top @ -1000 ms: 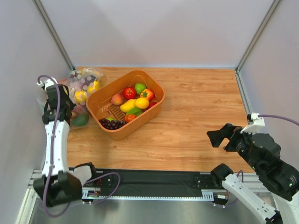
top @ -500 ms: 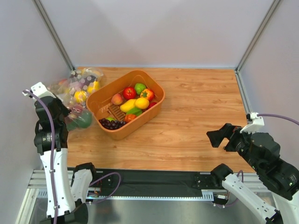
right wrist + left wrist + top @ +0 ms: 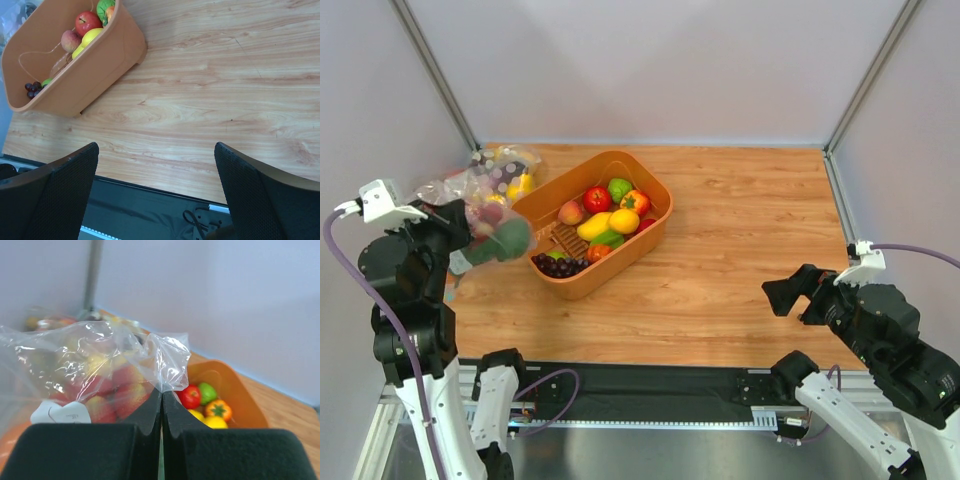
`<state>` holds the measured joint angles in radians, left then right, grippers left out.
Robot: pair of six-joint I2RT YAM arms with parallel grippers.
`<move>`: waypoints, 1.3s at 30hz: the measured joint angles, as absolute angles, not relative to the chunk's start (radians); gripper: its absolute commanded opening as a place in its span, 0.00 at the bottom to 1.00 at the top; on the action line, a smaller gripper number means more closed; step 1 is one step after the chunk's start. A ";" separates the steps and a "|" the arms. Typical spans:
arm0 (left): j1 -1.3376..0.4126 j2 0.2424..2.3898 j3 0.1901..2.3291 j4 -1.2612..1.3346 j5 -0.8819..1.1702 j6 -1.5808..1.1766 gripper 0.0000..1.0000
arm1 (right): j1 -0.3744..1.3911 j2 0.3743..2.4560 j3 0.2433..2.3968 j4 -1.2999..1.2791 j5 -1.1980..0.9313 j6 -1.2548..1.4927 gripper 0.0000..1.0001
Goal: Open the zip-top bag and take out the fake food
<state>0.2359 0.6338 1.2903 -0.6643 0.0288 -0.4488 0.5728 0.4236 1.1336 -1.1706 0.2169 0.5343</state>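
Observation:
My left gripper (image 3: 460, 238) is shut on a corner of the clear zip-top bag (image 3: 485, 225) and holds it in the air left of the orange basket (image 3: 655, 215). In the top view a dark green fruit (image 3: 510, 238) and red pieces (image 3: 478, 214) show through the plastic. In the left wrist view the jaws (image 3: 161, 392) pinch a crinkled fold of the bag (image 3: 100, 360), with red pieces (image 3: 117, 385) inside. I cannot make out the zip strip or the round orange. My right gripper (image 3: 788, 292) is open and empty over the table's near right; it also shows in the right wrist view (image 3: 156, 150).
The orange basket (image 3: 95, 55) holds a tomato (image 3: 597, 198), lemon, pepper, other produce and purple grapes (image 3: 558, 266). More clear bags of produce (image 3: 505, 165) lie at the back left corner. Grey walls close both sides. A black strip (image 3: 650, 385) runs along the near edge.
My left arm has risen and swung forward, lifting the bag off the table towards the basket's left side. The right arm has not moved.

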 measured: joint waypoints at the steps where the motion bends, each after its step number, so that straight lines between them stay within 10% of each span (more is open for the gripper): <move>1: 0.234 0.638 1.291 -0.657 0.074 -0.462 0.00 | 0.573 0.424 1.134 -1.171 0.218 0.534 1.00; 13: 0.075 0.818 1.537 -0.652 0.381 -0.474 0.00 | 0.573 0.458 1.122 -1.156 0.226 0.530 1.00; 26: -0.846 1.298 1.776 -0.723 -0.080 -0.278 0.00 | 0.573 0.467 1.132 -1.190 0.313 0.530 1.00; 39: -1.061 1.278 1.481 -0.568 0.134 -0.262 0.00 | 0.573 0.440 1.134 -1.230 0.403 0.546 1.00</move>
